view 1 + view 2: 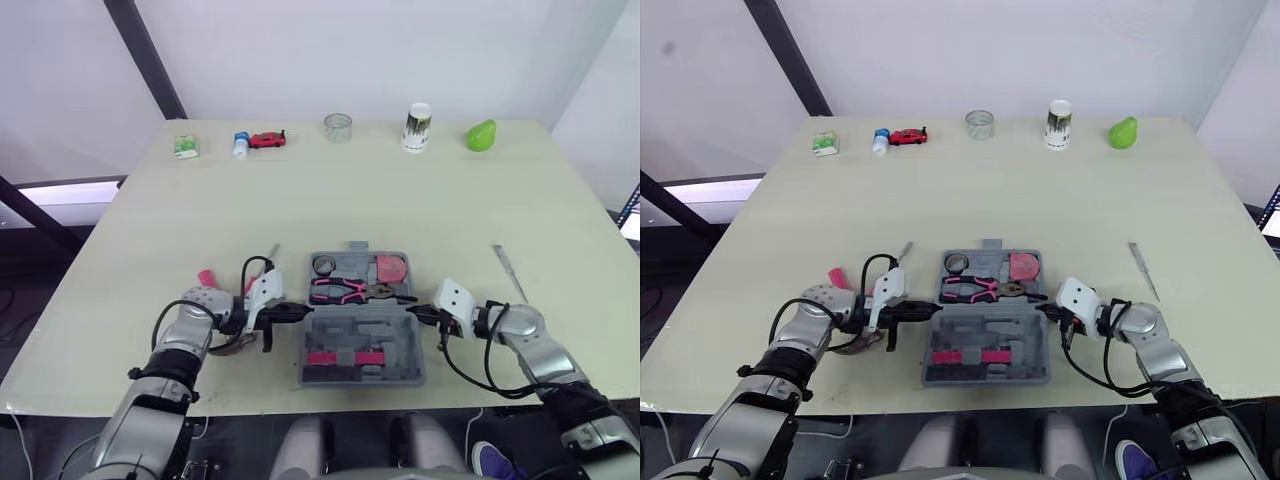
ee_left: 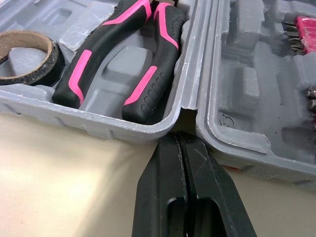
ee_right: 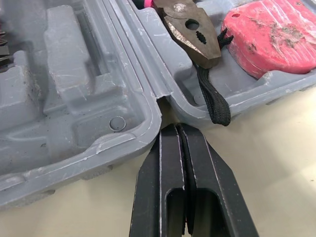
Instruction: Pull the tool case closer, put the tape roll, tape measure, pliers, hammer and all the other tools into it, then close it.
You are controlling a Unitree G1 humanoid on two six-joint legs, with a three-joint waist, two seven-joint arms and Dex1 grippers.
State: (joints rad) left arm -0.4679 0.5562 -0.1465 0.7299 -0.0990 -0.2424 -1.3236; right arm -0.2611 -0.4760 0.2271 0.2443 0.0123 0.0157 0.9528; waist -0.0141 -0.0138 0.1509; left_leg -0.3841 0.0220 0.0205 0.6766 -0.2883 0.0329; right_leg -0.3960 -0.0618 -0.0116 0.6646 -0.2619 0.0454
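Tool case (image 1: 392, 338) open, wrist views show left tool (image 2: 180, 137), right tool (image 3: 177, 128) pinched together at hinge

The open tool case (image 2: 148, 132) is grey moulded plastic, matt and scuffed. The pliers (image 2: 163, 54) have black and pink rubbery handles and a dull, dark metal head. The tape roll (image 2: 29, 75) shows a brown cardboard core. The pink plastic tape measure (image 3: 269, 34) looks scratched. The fingers (image 2: 163, 197) are smooth black plastic. The table (image 2: 64, 187) is pale, smooth and matt.

place: test lab | signs: bare white wall (image 1: 380, 50), pale table (image 1: 330, 200), toy car (image 1: 267, 140) and pear (image 1: 481, 135) lined up
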